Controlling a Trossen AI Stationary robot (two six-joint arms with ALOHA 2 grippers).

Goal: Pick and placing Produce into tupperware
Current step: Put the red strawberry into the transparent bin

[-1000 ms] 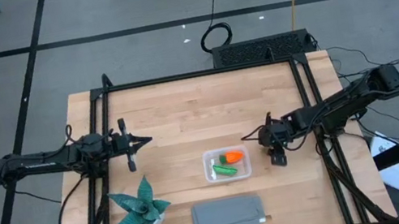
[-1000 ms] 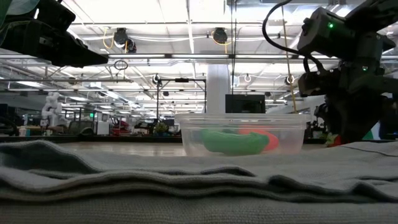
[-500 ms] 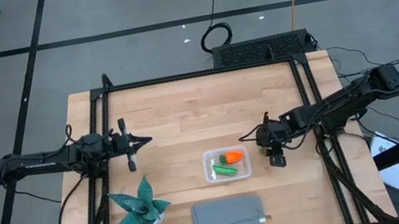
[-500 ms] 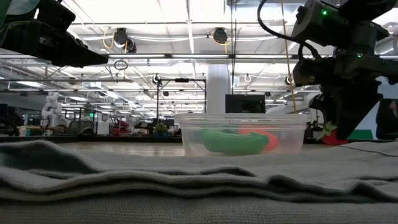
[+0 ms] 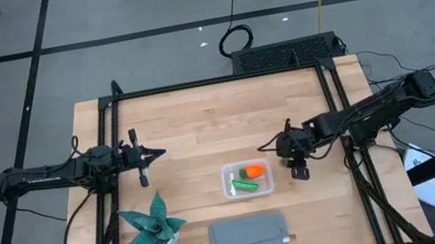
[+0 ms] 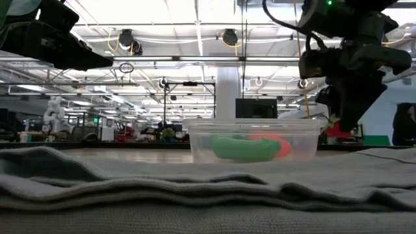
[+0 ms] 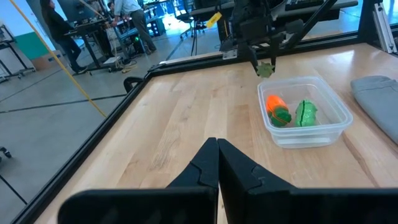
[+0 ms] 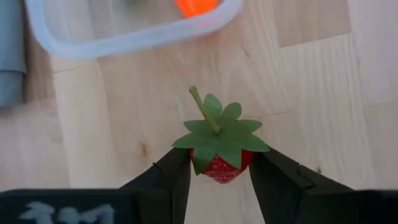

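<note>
High view: right hand (image 5: 292, 155) sits just beside the tupperware (image 5: 247, 179), off its side nearest the right arm; carrot (image 5: 252, 171) and green pod (image 5: 244, 185) already lie inside. The strawberry is too small to pick out from up here. Left hand (image 5: 151, 154) is parked well apart over bare bench (image 5: 200, 125), with the teal leaf plant (image 5: 152, 226) and grey folded cloth (image 5: 249, 235) along the bench's near edge, not involved. Low view: the right hand hangs at about the height of the tub's rim with something red, the strawberry (image 6: 337, 130), at its tips, just off the tub's wall and clear of the bench; the cloth fills the foreground and hides the tub's base. Left wrist view: left hand's fingers meet, nothing between them; far off, the right hand holds a green-topped piece over the bench just past the tub's far rim, not yet over the opening. Right wrist view: right hand is clamped on the strawberry (image 8: 219, 149), pads on its red body, leafy cap and stem up, tub rim and a bit of the carrot ahead. To do the step well, I'd raise it, then carry it level across the rim until it's over the free floor beside the carrot, keep height above the wall so the fingers don't clip and shove the light tub, then lower before letting go so it doesn't bounce out. Hard to judge: how deep the grip is, since the cap covers most of the berry, and exact height against the rim.
</note>
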